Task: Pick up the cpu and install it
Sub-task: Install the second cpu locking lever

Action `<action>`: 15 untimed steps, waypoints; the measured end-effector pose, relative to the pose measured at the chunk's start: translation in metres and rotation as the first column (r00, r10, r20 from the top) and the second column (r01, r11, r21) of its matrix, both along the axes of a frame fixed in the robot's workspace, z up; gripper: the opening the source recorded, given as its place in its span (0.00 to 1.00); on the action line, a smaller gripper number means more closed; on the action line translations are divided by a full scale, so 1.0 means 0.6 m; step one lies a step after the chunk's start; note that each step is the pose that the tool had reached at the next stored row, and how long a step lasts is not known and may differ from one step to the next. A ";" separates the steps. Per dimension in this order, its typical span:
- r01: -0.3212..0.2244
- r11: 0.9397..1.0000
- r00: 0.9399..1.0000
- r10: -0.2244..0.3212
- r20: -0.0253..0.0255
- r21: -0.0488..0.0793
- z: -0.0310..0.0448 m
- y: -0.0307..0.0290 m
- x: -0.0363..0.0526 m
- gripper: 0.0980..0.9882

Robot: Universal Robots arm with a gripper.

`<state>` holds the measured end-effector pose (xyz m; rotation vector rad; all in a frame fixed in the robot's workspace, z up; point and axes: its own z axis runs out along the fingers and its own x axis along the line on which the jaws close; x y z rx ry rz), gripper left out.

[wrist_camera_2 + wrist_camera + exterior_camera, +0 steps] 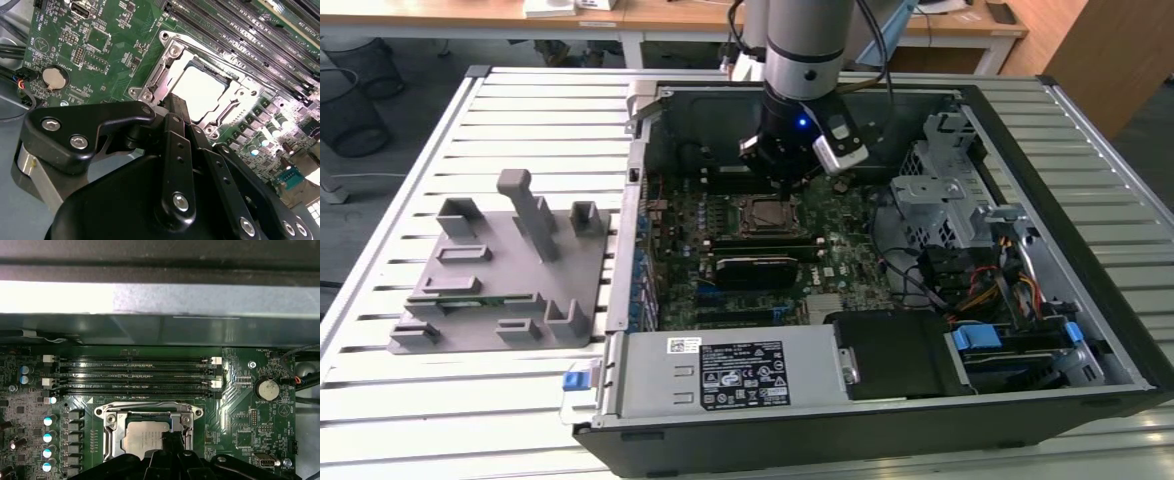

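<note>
The cpu, a silvery square chip, lies flat inside the open metal socket frame on the green motherboard. In the first wrist view the cpu sits in the frame below the memory slots. My gripper hangs just over one edge of the chip. Its black fingers are drawn together with nothing between them. In the exterior view my gripper stands above the socket and the cpu, in the middle of the open computer case.
Long memory slots run beside the socket, near the case wall. A grey power supply, a drive cage and loose cables fill the case. A grey holder fixture stands on the slatted table at the exterior view's left.
</note>
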<state>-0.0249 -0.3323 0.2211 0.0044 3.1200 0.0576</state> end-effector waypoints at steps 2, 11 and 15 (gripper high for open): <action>0.000 1.000 1.000 0.000 0.000 0.000 0.000 -0.0008 0.000 0.01; 0.000 1.000 1.000 0.000 0.000 0.000 0.000 -0.0067 0.000 0.01; 0.000 1.000 1.000 0.000 0.000 0.000 0.000 -0.0078 0.000 0.01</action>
